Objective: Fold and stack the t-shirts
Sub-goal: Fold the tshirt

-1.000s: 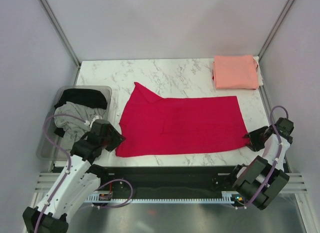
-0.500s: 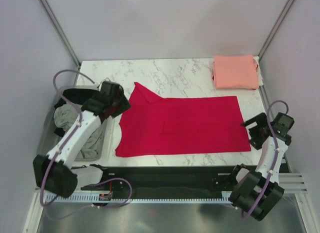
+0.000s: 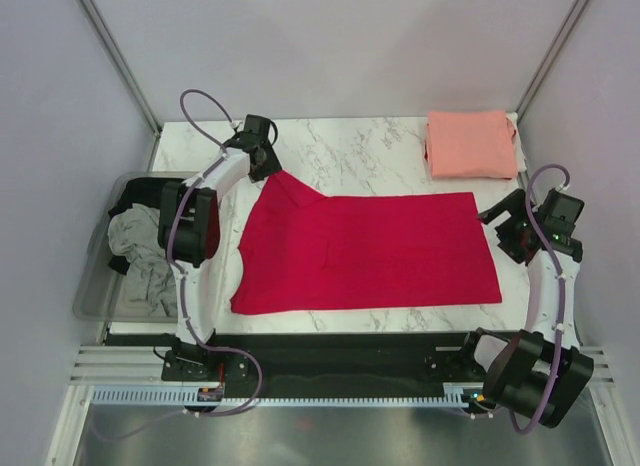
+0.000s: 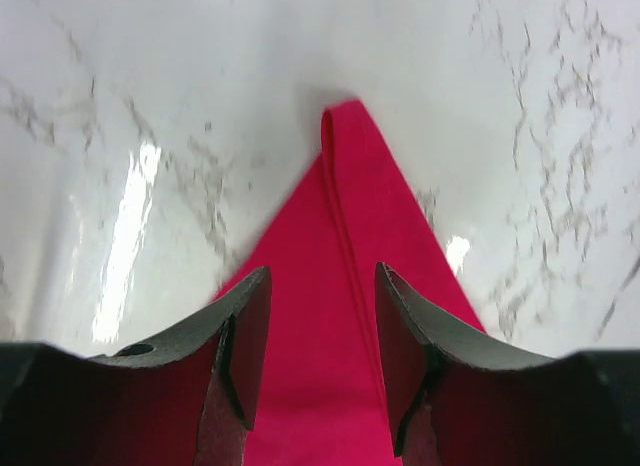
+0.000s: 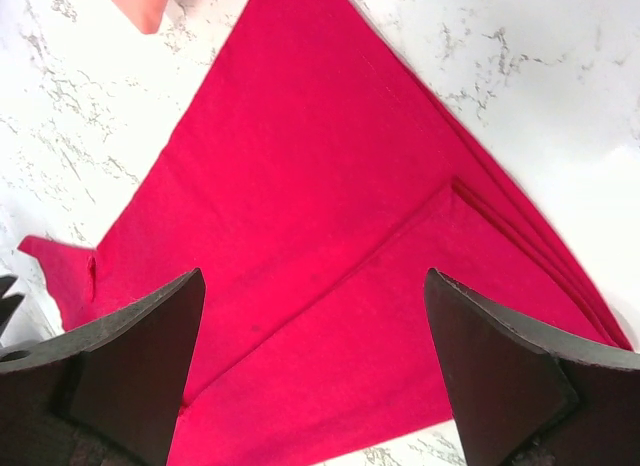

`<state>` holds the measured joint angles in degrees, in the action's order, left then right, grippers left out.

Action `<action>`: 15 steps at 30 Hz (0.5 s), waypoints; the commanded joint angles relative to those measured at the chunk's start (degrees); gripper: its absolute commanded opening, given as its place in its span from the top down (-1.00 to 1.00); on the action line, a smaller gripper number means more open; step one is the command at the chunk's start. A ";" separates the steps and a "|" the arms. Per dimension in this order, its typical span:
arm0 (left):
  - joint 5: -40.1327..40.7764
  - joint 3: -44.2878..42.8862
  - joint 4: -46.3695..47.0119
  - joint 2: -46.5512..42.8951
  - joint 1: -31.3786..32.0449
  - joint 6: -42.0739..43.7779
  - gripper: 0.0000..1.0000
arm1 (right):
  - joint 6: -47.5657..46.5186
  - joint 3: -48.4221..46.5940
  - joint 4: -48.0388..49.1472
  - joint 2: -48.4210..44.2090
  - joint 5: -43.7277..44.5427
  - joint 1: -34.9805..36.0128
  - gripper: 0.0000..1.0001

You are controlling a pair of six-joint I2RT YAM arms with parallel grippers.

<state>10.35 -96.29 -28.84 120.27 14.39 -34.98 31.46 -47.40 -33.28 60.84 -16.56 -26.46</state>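
The bright crimson red cloth t-shirt (image 3: pixel 370 251) lies part-folded and flat in the middle of the white marble desk (image 3: pixel 360 151). A folded salmon pink t-shirt (image 3: pixel 470 144) sits at the far right corner.

The left tool (image 4: pixel 322 278) hovers over the red shirt's far-left pointed tip, jaws about half apart and holding nothing. The right tool (image 5: pixel 312 276) hangs by the shirt's right edge, jaws spread wide and empty.

The left jaws could pinch only 1 layer of that narrow tip, or miss it, and the fold would drag crooked.

Compared with 1 second ago, the left arm has swung from the near-left corner to the far tip. The right tool has moved farther along the edge and opened.
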 commanded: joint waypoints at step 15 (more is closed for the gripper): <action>-2.26 -15.42 9.24 16.22 -2.52 4.67 -0.01 | 0.00 2.40 9.46 2.27 -2.17 0.79 -0.96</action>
<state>9.82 -109.40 -22.74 134.54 12.38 -31.24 31.68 -45.19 -26.70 62.87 -18.35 -25.98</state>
